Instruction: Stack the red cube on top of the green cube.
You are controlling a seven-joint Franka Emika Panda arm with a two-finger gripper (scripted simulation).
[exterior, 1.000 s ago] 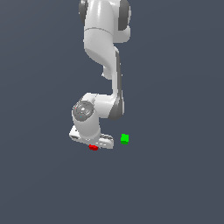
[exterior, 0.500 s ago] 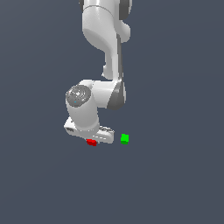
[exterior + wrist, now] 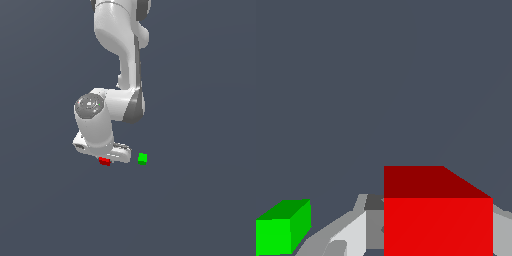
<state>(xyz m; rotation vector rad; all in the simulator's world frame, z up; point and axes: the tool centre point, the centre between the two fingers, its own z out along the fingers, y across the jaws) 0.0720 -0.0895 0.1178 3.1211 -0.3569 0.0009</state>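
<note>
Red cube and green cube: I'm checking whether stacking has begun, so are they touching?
Apart. In the exterior view, bare floor shows between the red cube and the green cube; the wrist view shows a gap too.

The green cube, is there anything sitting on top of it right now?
Nothing: the small bright green cube has a bare top face in both views. The small bright red cube sits apart from it, under the white robot hand; the pincer tips are covered there.

The arm drops from twelve o'clock, elbow bent, wrist low. Its tool [image 3: 105, 159] points down, fingers [image 3: 351, 232] closed around the red cube [image 3: 104, 161].
</note>
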